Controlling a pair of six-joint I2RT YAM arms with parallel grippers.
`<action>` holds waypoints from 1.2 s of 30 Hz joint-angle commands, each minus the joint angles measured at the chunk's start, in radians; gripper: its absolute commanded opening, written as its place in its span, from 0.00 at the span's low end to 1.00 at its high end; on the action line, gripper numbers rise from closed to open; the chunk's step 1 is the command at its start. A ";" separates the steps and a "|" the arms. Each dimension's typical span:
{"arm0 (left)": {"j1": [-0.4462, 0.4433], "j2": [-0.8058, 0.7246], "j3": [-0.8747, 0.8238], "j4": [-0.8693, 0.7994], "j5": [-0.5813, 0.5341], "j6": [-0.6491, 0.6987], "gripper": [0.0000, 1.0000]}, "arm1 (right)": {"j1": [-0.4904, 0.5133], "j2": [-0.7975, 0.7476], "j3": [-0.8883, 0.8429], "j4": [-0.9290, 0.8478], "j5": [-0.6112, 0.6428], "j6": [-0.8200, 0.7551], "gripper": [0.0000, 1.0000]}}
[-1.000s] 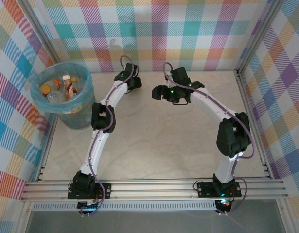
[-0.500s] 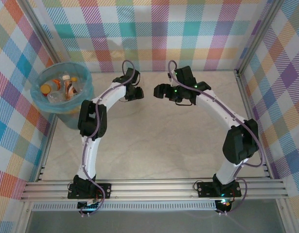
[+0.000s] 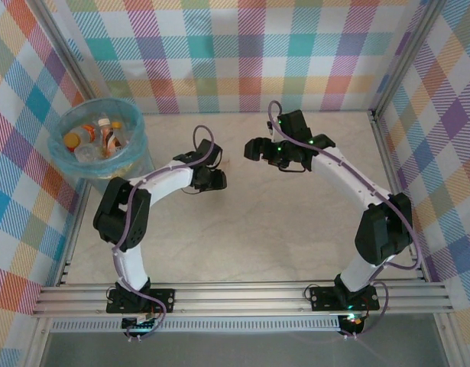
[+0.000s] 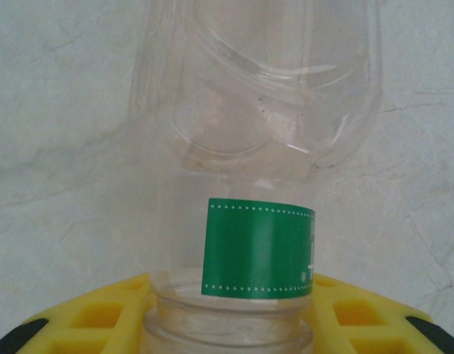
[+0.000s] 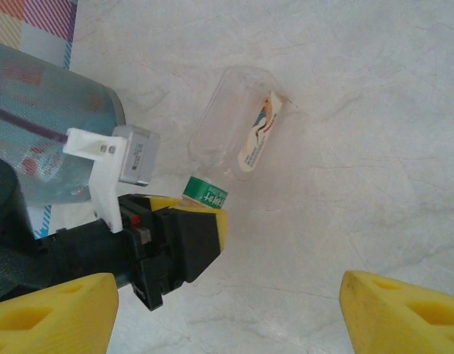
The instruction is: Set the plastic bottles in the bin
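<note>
**A:** How do we find the left arm?

**B:** Folded sharply. Its elbow sits near-left, just beside the bin, and the forearm runs right toward the middle of the table. The left gripper is clenched on the neck of a clear bottle with a green neck band and a white label.

**A:** Where is that bottle?

**B:** Mid-table, well apart from the bin. We cannot tell whether its base touches the table.

**A:** And the right arm?

**B:** It arches from the near right to far centre. The right gripper hangs released, fingers wide with nothing between them, near the left gripper but apart.

**A:** What else do we see?

**B:** Other bottles lie inside the bin, far left. The left arm's own links lie between the clear bottle and the bin.
</note>
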 commanded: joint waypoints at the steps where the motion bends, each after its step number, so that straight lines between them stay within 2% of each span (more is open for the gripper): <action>1: -0.012 -0.070 -0.031 0.062 0.001 -0.014 0.32 | -0.006 -0.021 -0.010 0.003 -0.027 0.029 0.78; 9: -0.025 -0.163 -0.106 0.115 0.005 -0.008 0.32 | -0.004 0.012 -0.004 0.035 -0.065 0.078 0.79; 14: -0.058 -0.297 -0.227 0.314 0.034 0.060 0.30 | -0.004 0.051 0.021 0.055 -0.149 0.126 0.81; 17: -0.070 -0.374 -0.274 0.376 0.054 0.115 0.30 | -0.004 0.065 0.027 0.111 -0.225 0.164 0.84; 24: -0.073 -0.512 -0.309 0.382 0.070 0.183 0.30 | 0.009 0.104 0.111 0.132 -0.315 0.202 0.90; 30: -0.076 -0.587 -0.367 0.463 0.075 0.139 0.30 | 0.042 0.102 0.092 0.242 -0.379 0.235 0.90; 36: -0.092 -0.646 -0.395 0.514 0.059 0.127 0.31 | 0.106 0.102 0.069 0.353 -0.378 0.269 0.88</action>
